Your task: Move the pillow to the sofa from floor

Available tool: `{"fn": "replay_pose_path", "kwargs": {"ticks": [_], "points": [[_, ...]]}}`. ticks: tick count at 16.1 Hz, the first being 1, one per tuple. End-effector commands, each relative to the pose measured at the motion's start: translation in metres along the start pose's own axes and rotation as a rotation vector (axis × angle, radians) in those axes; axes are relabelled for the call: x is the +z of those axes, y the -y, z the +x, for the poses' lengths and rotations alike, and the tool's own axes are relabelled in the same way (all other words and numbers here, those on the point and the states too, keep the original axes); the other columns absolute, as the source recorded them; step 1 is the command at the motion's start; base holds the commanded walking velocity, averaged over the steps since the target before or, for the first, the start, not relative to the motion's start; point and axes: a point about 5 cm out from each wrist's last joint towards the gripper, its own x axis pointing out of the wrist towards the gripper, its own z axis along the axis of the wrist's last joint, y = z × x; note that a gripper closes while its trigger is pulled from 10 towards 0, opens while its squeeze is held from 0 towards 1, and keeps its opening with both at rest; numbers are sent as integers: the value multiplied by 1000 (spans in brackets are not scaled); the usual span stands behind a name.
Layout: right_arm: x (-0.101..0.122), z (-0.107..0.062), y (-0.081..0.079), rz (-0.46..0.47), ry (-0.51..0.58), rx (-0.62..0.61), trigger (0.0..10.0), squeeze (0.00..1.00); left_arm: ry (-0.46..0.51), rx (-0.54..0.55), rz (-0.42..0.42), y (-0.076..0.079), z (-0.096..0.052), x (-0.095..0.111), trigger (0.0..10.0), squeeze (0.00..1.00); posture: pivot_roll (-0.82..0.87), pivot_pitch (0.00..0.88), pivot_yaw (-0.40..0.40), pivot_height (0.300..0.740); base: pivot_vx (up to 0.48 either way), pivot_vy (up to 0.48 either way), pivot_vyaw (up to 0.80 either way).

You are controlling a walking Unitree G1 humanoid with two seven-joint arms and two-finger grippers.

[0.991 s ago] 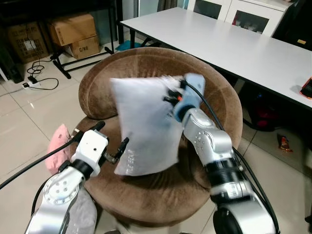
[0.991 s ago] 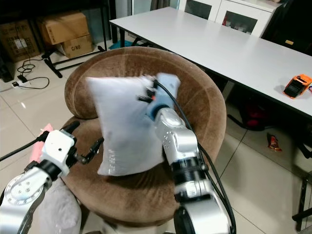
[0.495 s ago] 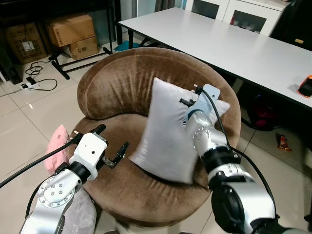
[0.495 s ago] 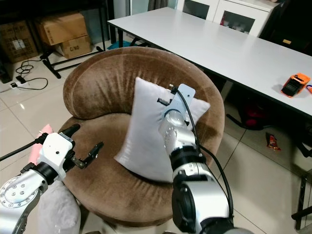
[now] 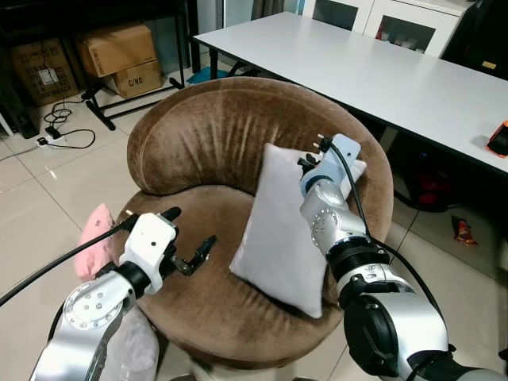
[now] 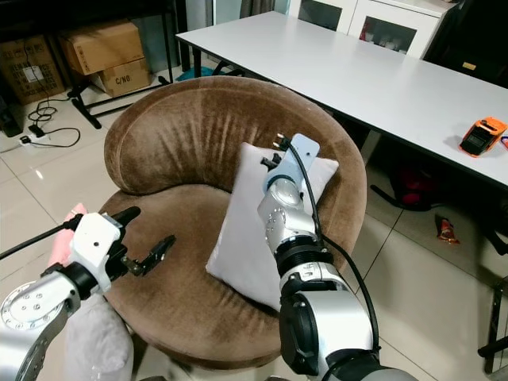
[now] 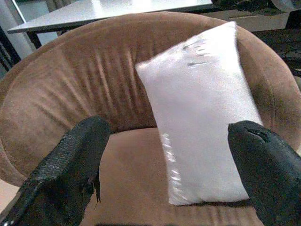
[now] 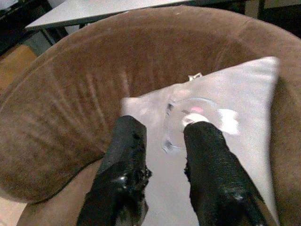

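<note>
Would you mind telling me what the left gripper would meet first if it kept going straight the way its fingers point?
Probably the white rectangular pillow leaning on the brown velvet round sofa: the open left gripper looks straight at its lower half, though depth is uncertain.

Bright, even indoor light in head views; sharp; glare patches on floor tiles and white table; soft shadow under pillow. Wrist views softer; pillow slightly smeared w/ motion blur; close black fingers out of focus.
</note>
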Motion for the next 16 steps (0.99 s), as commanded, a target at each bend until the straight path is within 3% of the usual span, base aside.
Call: {"fn": "replay_pose_path", "kwargs": {"ticks": [1,2,3,4,5,6,8,11,13,15,16], "points": [[14,2,8,34,66,-2,10000,1000,-8,-21,-15,0,2,-1,10000,302,30,0,-27,740,0,0,0],[22,1,10,60,112,96,10000,855,-1,-9,-9,-2,5,0,10000,294,27,0,-24,740,0,0,0],[26,-2,12,74,138,175,10000,0,11,2,8,-3,7,0,10000,294,25,0,-23,740,0,0,0],[29,-5,16,65,160,197,10000,0,26,36,15,-5,9,1,10000,306,22,0,-24,740,0,0,0],[36,-17,28,-1,222,279,10000,0,45,144,13,-12,13,3,10000,310,21,0,-24,740,0,0,0],[36,-19,30,-17,230,289,10000,0,45,156,13,-12,13,3,10000,310,18,0,-25,740,0,0,0],[28,-41,56,-153,234,294,10000,0,91,269,21,-16,18,8,10000,294,7,0,-23,740,0,0,0],[10,-63,75,-157,177,257,10000,0,101,309,-5,-15,16,6,10000,286,-10,0,-23,740,0,0,0],[-8,-80,86,-245,144,224,10000,0,107,335,-4,-13,15,3,10000,286,-8,0,-38,740,0,0,0],[-13,-87,93,-244,115,181,10000,0,99,357,11,-13,11,-1,10000,290,-10,0,-42,740,0,0,0],[-18,-89,95,-299,93,170,10000,0,89,354,29,-12,10,-4,10000,290,-7,0,-52,740,-244,0,0]]}}
